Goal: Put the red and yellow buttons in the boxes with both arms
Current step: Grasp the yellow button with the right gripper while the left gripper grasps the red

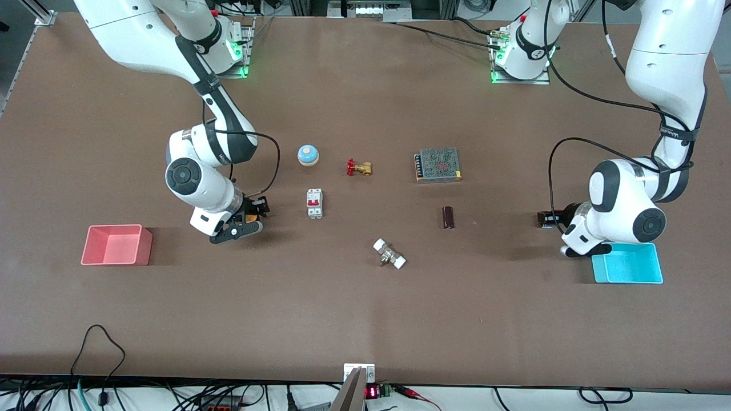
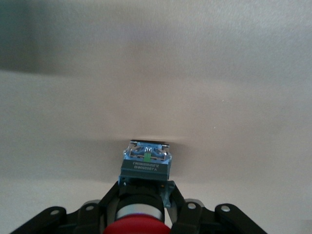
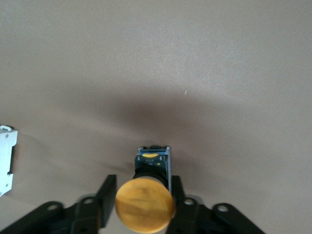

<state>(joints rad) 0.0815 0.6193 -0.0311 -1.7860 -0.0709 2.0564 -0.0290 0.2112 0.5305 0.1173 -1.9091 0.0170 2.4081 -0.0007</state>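
My right gripper (image 1: pixel 246 218) is low at the table between the pink-red bin (image 1: pixel 145 246) and a circuit breaker. Its fingers stand open on either side of the yellow button (image 1: pixel 251 217). In the right wrist view the orange-yellow cap (image 3: pixel 145 205) sits between the fingers (image 3: pixel 106 195), with a gap on one side. My left gripper (image 1: pixel 549 218) is low over the table beside the cyan bin (image 1: pixel 628 279). In the left wrist view it (image 2: pixel 145 195) is shut on the red button (image 2: pixel 139 227), gripping its black body. The red button is hidden in the front view.
Mid-table lie a blue-and-white dome (image 1: pixel 308 154), a red-handled brass valve (image 1: pixel 358 167), a white circuit breaker (image 1: pixel 314 203), a metal mesh power supply (image 1: pixel 438 164), a dark brown cylinder (image 1: pixel 448 217) and a white-ended fitting (image 1: pixel 389 254). The breaker also shows in the right wrist view (image 3: pixel 6 158).
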